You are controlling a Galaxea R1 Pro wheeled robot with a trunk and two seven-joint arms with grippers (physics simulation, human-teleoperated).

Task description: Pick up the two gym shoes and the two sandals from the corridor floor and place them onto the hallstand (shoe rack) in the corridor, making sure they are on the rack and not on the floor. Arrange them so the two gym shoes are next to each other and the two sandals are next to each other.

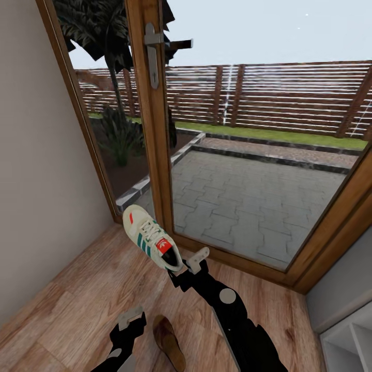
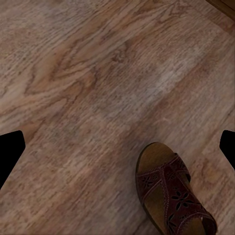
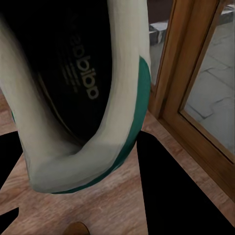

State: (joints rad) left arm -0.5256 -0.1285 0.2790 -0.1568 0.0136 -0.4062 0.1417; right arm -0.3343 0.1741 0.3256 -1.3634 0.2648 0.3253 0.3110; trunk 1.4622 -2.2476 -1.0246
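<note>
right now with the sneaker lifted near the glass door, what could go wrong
The right end effector pinches the gym shoe only at its heel rim, so it may slip out on the way to the rack. Its toe hangs near the door frame, and a swing could knock it. The sandal lies underneath on the floor.

The right arm reaches forward from the lower right, its dark forearm angled up toward the middle, and the right claw (image 1: pixel 187 264) is clamped on the heel of a gym shoe (image 1: pixel 151 238), lifting it. The left claw (image 1: pixel 130 319) hangs low, pointing down, fingers spread apart with nothing between them.
</note>
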